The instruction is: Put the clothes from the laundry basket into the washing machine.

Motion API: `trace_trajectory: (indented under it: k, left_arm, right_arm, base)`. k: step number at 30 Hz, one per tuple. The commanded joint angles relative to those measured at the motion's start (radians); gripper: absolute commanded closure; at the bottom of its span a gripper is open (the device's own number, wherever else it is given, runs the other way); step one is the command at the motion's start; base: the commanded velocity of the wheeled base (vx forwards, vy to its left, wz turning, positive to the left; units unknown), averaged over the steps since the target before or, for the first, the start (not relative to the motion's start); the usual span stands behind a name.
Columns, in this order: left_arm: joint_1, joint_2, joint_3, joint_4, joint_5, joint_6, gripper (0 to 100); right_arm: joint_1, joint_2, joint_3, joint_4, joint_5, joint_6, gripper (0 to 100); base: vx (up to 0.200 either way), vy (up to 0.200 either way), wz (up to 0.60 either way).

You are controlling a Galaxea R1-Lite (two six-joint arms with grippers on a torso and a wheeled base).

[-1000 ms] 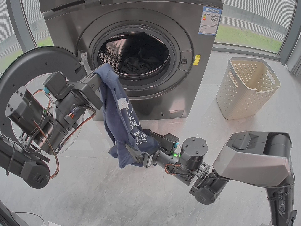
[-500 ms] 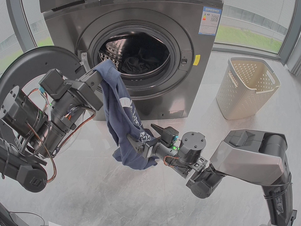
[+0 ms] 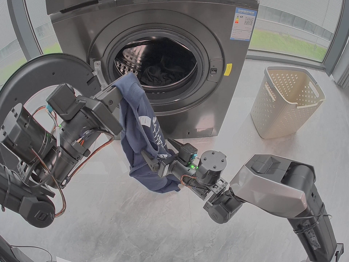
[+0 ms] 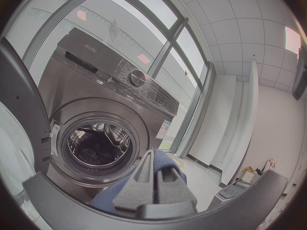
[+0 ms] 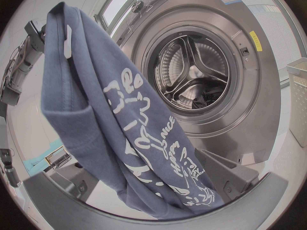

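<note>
Head view has your left hand [image 3: 118, 88] pinching the navy shirt [image 3: 140, 128] by its top just before the open washing machine [image 3: 207, 22], right hand [image 3: 156, 148] spread around the hanging tail, so gather that tail before feeding both in.

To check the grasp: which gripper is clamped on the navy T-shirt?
The left gripper, shut on the upper edge of the navy T-shirt; the right gripper stands open around its lower part.
</note>
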Motion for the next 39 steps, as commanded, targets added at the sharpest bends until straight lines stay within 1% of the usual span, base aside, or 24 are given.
trace_trajectory:
  k: [1, 8, 14, 15, 21, 24, 26, 28, 29, 31, 33, 34, 35, 36, 38, 39]
  left_arm:
    - [-0.002, -0.001, 0.004, 0.0, 0.0, -0.001, 100]
    - [-0.001, 0.001, 0.002, 0.0, 0.001, -0.002, 100]
    - [0.001, 0.001, -0.004, 0.0, 0.001, -0.002, 100]
    - [0.001, 0.001, -0.004, 0.0, 0.001, -0.004, 100]
    - [0.018, 0.012, -0.008, 0.003, 0.013, -0.002, 100]
    - [0.067, 0.019, -0.005, 0.014, 0.013, 0.006, 100]
    - [0.091, 0.038, -0.005, 0.017, 0.015, 0.01, 100]
    - [0.108, 0.05, -0.004, 0.017, 0.015, 0.012, 100]
    - [0.139, 0.067, 0.004, 0.016, 0.013, 0.018, 100]
    - [0.171, 0.09, 0.012, 0.014, 0.012, 0.026, 100]
    - [0.194, 0.113, 0.028, 0.011, 0.007, 0.044, 100]
    - [0.205, 0.125, 0.042, 0.009, 0.006, 0.059, 100]
    - [0.208, 0.131, 0.051, 0.009, 0.004, 0.065, 100]
    - [0.214, 0.154, 0.079, 0.005, 0.003, 0.09, 100]
    - [0.216, 0.182, 0.117, 0.003, -0.003, 0.121, 100]
    - [0.217, 0.197, 0.139, 0.0, -0.019, 0.136, 100]
  right_arm:
    - [-0.007, 0.093, -0.091, 0.009, 0.004, -0.008, 0]
    - [-0.012, 0.145, -0.19, 0.028, 0.009, -0.011, 0]
    - [-0.017, 0.151, -0.209, 0.029, -0.002, -0.011, 0]
    - [-0.017, 0.151, -0.209, 0.028, 0.0, -0.011, 100]
    - [-0.026, 0.139, -0.2, 0.014, -0.003, -0.008, 100]
    - [-0.033, 0.11, -0.181, 0.015, -0.02, -0.002, 100]
    - [-0.041, 0.078, -0.149, 0.014, -0.035, 0.003, 100]
    - [-0.043, 0.055, -0.127, 0.012, -0.037, 0.004, 100]
    - [-0.047, 0.017, -0.097, 0.009, -0.039, 0.006, 100]
    - [-0.06, -0.028, -0.069, 0.011, -0.045, 0.011, 100]
    - [-0.067, -0.066, -0.048, 0.015, -0.051, 0.012, 100]
    - [-0.075, -0.086, -0.038, 0.019, -0.051, 0.012, 100]
    - [-0.079, -0.094, -0.035, 0.019, -0.051, 0.012, 100]
    - [-0.087, -0.118, -0.028, 0.02, -0.052, 0.012, 100]
    - [-0.096, -0.146, -0.026, 0.02, -0.052, 0.014, 100]
    - [-0.098, -0.158, -0.026, 0.02, -0.052, 0.014, 100]
  base:
    - [0.0, 0.0, 0.0]
    - [0.0, 0.0, 0.0]
    - [0.0, 0.0, 0.0]
    - [0.0, 0.0, 0.0]
    - [0.0, 0.0, 0.0]
    - [0.0, 0.0, 0.0]
    - [0.0, 0.0, 0.0]
    - [0.0, 0.0, 0.0]
    - [0.0, 0.0, 0.0]
    - [0.0, 0.0, 0.0]
    - [0.0, 0.0, 0.0]
    - [0.0, 0.0, 0.0]
    - [0.0, 0.0, 0.0]
    - [0.0, 0.0, 0.0]
    - [0.0, 0.0, 0.0]
    - [0.0, 0.0, 0.0]
